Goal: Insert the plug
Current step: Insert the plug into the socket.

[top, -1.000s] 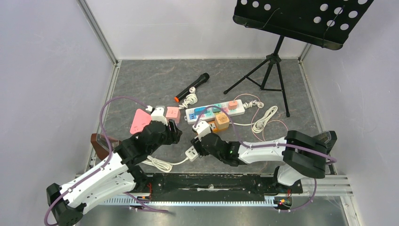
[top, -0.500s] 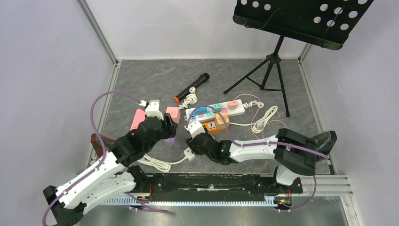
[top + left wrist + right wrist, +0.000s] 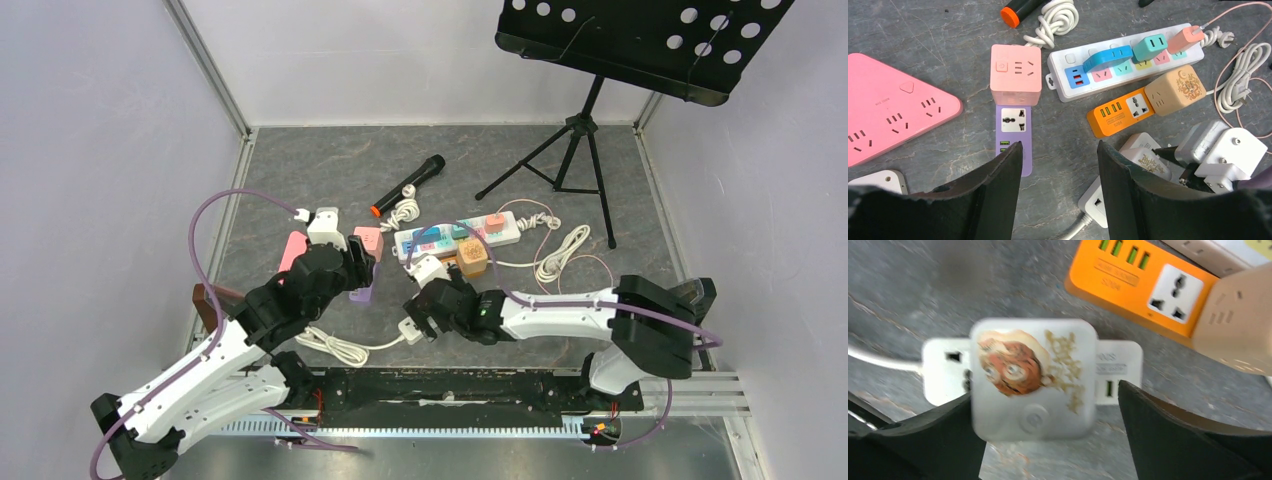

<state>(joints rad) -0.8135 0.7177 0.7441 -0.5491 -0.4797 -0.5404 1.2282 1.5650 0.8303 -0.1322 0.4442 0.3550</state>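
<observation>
Looks like the seating-and-release step of plugging in. In the right wrist view, a white cube plug (image 3: 1033, 377) with a cartoon tiger face, blurred, sitting on top of a white corded socket block (image 3: 945, 370) on the grey counter (image 3: 923, 290), just beside an orange strip (image 3: 1143, 285). Depth of seating impossible to tell from here.

Right gripper (image 3: 1045, 405) straddling the plug, jaws released and spread wide. One finger (image 3: 913, 440) at or against the plug's edge, with a bare gap showing on the other side. No real hold on anything.

Left gripper (image 3: 1058, 150) hovering above the counter near a purple strip (image 3: 1013, 130), jaws parted and empty, touching nothing.

Next move, by judgement only: a check of the seat. If the plug is sitting proud, calls for a straight downward press on its top. If home, calls for a clean vertical lift of the right arm, without nudging the plug sideways. Left jaws free for pinning the socket block by its body against sliding on its cord.
</observation>
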